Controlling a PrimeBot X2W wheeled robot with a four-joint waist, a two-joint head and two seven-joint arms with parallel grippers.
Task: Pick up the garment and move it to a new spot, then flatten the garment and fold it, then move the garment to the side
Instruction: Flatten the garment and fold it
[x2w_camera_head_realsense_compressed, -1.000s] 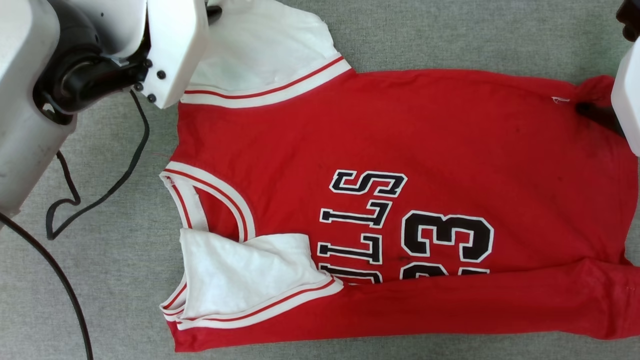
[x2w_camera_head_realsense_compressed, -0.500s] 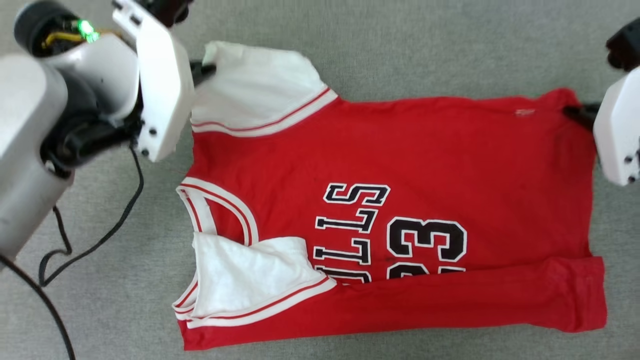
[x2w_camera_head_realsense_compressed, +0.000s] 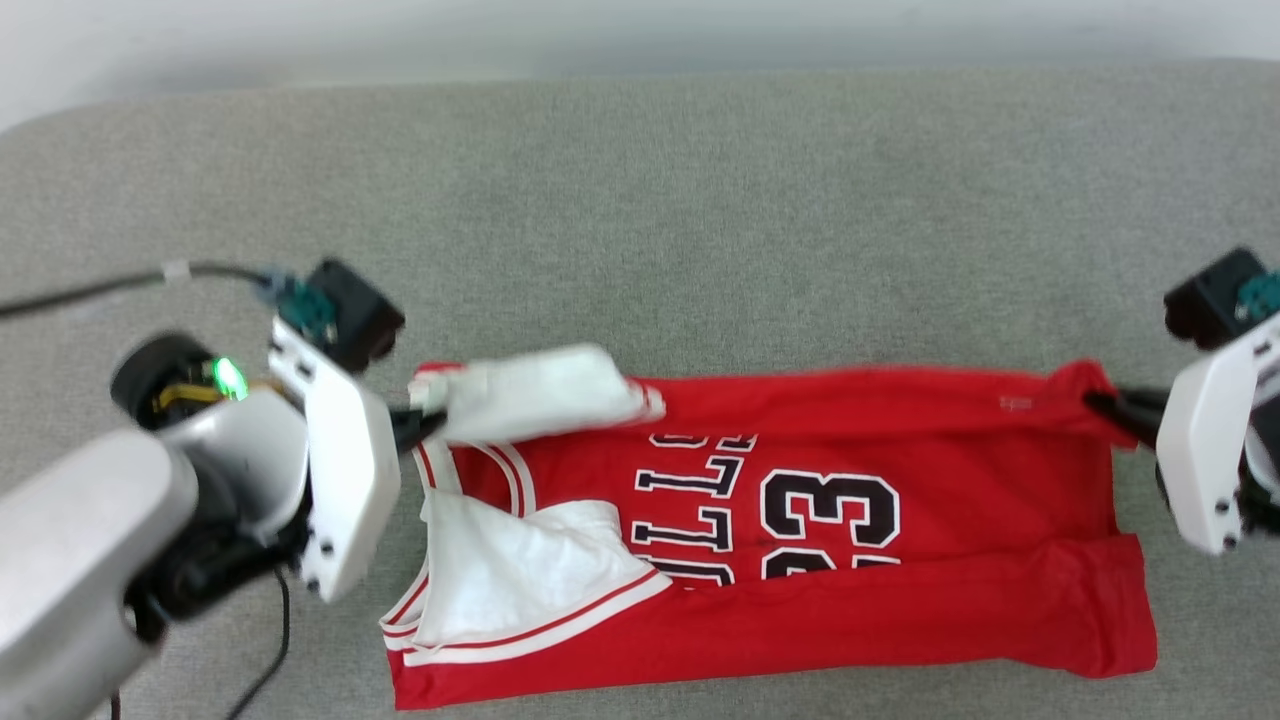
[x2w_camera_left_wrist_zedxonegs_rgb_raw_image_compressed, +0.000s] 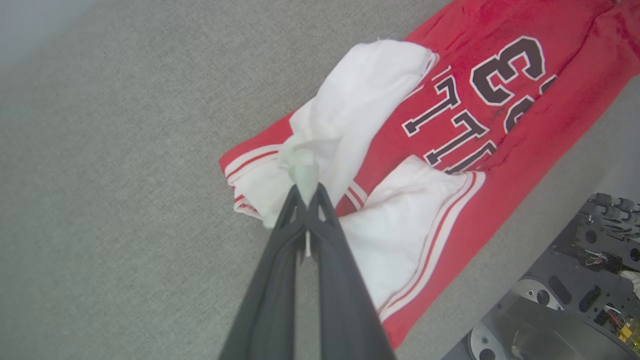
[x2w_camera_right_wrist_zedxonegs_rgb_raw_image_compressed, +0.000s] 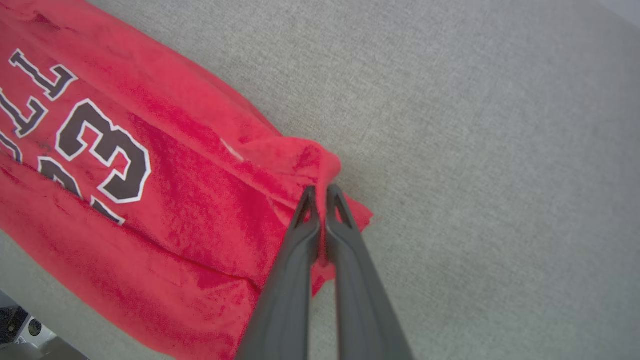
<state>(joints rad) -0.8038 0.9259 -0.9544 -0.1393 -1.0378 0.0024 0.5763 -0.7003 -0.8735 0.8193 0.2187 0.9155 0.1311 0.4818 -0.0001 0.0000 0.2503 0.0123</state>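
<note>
The garment, a red jersey with white sleeves and black "BULLS 23" print, lies lengthways on the grey surface, its near long edge folded over the print. My left gripper is shut on the far white sleeve, lifted and drawn over the red cloth. My right gripper is shut on the far hem corner, pulled up into a peak. Between the two grips the far edge runs taut. The near sleeve lies flat on the jersey.
Grey fabric surface stretches beyond the jersey to a pale wall at the top. A dark cable runs to my left wrist. The robot base shows past the surface's near edge in the left wrist view.
The right gripper has shut on the hem corner. Both grippers have lifted the far edge and carried it toward the near side; the head camera has also tilted up, shifting the whole picture.
</note>
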